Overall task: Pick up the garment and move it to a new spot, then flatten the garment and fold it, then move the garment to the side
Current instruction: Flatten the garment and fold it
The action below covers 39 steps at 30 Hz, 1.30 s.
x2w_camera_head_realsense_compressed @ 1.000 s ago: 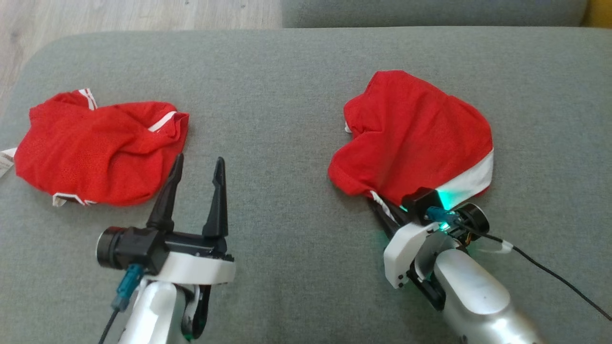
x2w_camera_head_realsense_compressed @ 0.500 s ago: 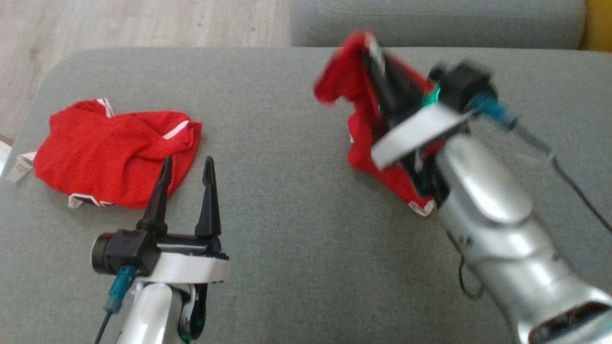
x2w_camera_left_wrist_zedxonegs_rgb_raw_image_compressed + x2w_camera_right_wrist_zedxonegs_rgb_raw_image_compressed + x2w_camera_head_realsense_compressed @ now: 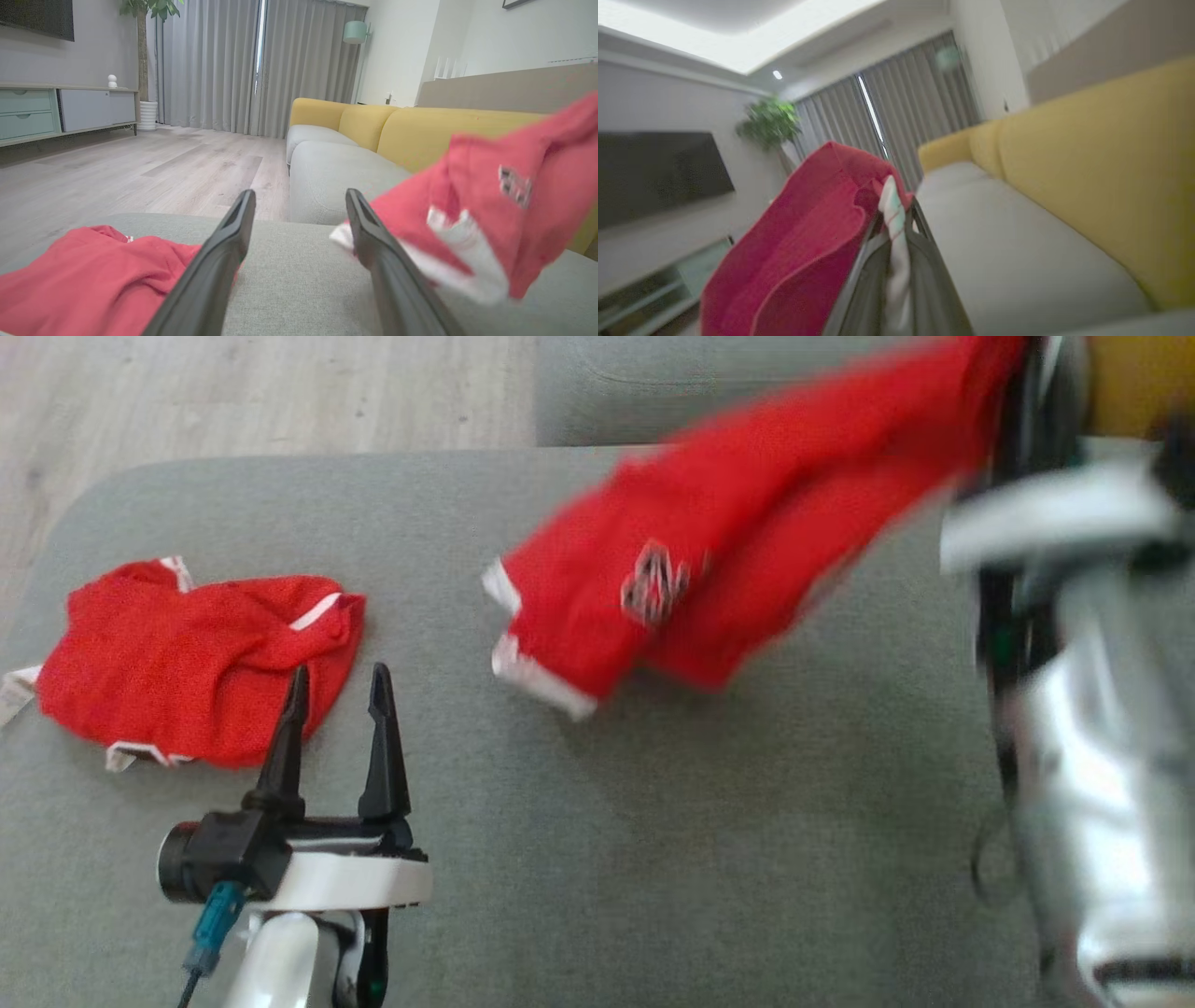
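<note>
Big change from a second ago. The red garment, which was lying bunched on the right of the grey cushion, has been hoisted up. It's now strung out in mid-air from the upper right down toward the middle, all smeared by motion blur. It's pinched by its white hem in the right claw, which is clamped tight on the cloth. Whether the low corner brushes the cushion can't be told.

The left claw hasn't really been budged. It's still spread wide with nothing held, parked at the edge of a second red garment left crumpled on the cushion's left. The camera's been shifted a bit too.

As for writing, a dark-and-white emblem is now exposed on the lifted garment, but it's too blurred to be read. A white tag is stuck out at the second garment's left edge, and nothing legible can be made out on it.
</note>
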Tool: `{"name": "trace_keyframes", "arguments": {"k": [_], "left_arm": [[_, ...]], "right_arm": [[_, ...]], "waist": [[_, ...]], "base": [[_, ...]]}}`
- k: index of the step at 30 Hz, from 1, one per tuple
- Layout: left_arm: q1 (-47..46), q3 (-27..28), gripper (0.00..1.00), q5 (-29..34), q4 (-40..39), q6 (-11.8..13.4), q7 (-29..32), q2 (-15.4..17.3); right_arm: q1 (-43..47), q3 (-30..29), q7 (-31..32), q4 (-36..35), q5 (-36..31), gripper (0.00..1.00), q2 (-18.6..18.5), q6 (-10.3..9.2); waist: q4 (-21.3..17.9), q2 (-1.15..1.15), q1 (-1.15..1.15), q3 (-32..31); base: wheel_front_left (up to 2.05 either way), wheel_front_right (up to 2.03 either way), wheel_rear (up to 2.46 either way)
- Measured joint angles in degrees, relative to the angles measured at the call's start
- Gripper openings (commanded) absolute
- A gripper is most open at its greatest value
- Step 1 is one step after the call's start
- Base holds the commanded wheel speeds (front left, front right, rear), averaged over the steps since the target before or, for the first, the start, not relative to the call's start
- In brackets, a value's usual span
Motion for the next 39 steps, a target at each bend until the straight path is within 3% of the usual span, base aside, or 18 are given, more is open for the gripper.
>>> {"name": "trace_keyframes", "arguments": {"k": [4, 5, 6, 9, 13, 18, 25, 31, 39], "left_arm": [[0.0, -0.1, 1.00, 0.0, -0.1, -0.4, 0.0, 0.0], [-0.1, -0.1, 1.00, 0.0, -0.1, -0.4, 0.0, 0.0], [-0.1, -0.2, 1.00, 0.0, -0.1, -0.4, 0.0, 0.0], [-0.4, -0.3, 1.00, 0.0, -0.1, -0.4, 0.0, 0.0], [-0.8, -0.2, 1.00, 0.1, 0.0, -0.4, 0.0, 0.0], [-1.2, -0.1, 1.00, 0.2, -0.2, -0.7, 0.0, 0.0], [-1.3, -0.1, 1.00, 0.2, -0.2, -0.9, 0.0, 0.0], [-1.3, -0.7, 1.00, 0.2, -0.2, -1.2, 0.0, 0.0], [-1.3, -2.0, 1.00, 0.2, -0.2, -1.2, 0.0, 0.0]], "right_arm": [[10.6, -11.3, 1.8, 9.1, -8.5, 0.00, 0.0, 0.00], [12.3, -14.9, 2.3, 11.1, -10.7, 0.22, 0.1, 0.00], [13.7, -18.2, 2.4, 12.3, -12.6, 1.00, 0.1, 0.00], [14.7, -22.8, 2.3, 12.7, -16.7, 1.00, 0.3, 0.00], [13.4, -21.9, 1.1, 10.9, -18.8, 1.00, 0.6, 0.00], [13.4, -12.1, 0.0, 5.2, -15.1, 1.00, 0.6, 0.00], [23.1, 3.0, -0.1, -11.4, -10.3, 1.00, 0.7, 0.00], [31.8, 7.6, -0.1, -14.9, -9.3, 1.00, 0.8, 0.00], [30.4, 12.9, 0.2, -16.0, -12.5, 1.00, 0.8, 0.00]], "waist": [[-1.8, 0.00, 0.00, 0.9], [-2.3, 0.00, 0.00, 1.1], [-2.7, 0.00, 0.00, 1.3], [-4.1, 0.00, 0.00, 1.8], [-5.4, 0.00, 0.00, 2.0], [-7.0, 0.00, 0.00, 2.0], [-7.8, 0.00, 0.00, 1.7], [-6.9, 0.00, 0.00, 1.4], [-4.2, 0.00, 0.00, 2.5]], "base": [[0.00, 0.00, 0.00], [0.00, 0.00, 0.00], [0.00, 0.00, 0.00], [0.00, 0.00, 0.00], [0.00, 0.00, 0.00], [0.00, 0.00, 0.00], [0.00, 0.00, 0.00], [0.00, 0.00, 0.00], [0.00, 0.00, 0.00]]}}
